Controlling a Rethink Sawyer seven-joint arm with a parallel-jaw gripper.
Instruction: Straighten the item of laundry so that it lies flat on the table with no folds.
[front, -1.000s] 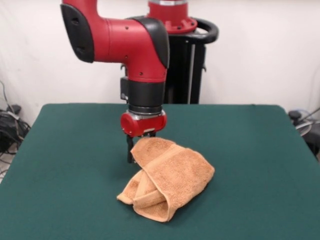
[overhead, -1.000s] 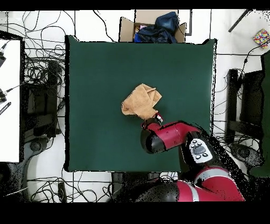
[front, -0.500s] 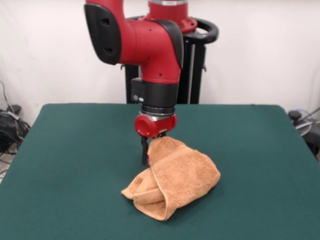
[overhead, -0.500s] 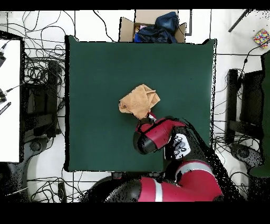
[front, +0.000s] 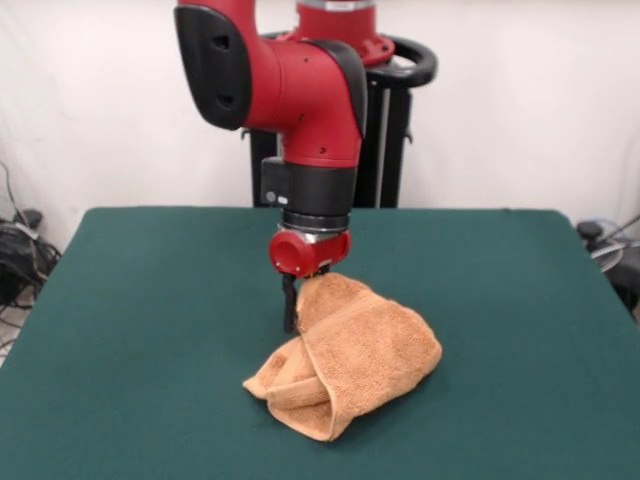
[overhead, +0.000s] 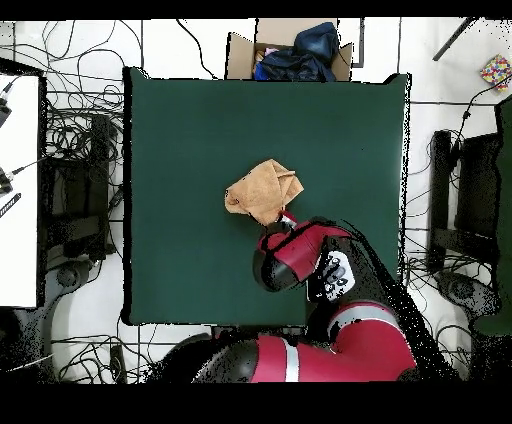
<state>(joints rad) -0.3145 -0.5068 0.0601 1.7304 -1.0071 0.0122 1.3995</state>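
The orange-tan towel (front: 350, 355) lies bunched and folded over itself near the middle of the dark green table (front: 150, 300). Its far edge rises in a peak to my gripper (front: 303, 295), which stands at that edge and is shut on it. One dark finger (front: 289, 305) shows just left of the cloth; the other is hidden by the towel. In the overhead view the towel (overhead: 262, 190) is a crumpled patch on the table (overhead: 180, 130), with the gripper (overhead: 285, 222) at its edge nearest the robot's base. No tag shows, but a woven band does.
The black pedestal (front: 385, 130) stands behind the table's far edge. In the overhead view a cardboard box of dark clothes (overhead: 290, 50) sits beyond the table. Cables cover the floor on both sides. A white table (overhead: 18, 190) stands at the left.
Over the last second the arm moved to the right in the front view and the towel's held edge went with it, shifting the bunch. In the last half second almost nothing moved.
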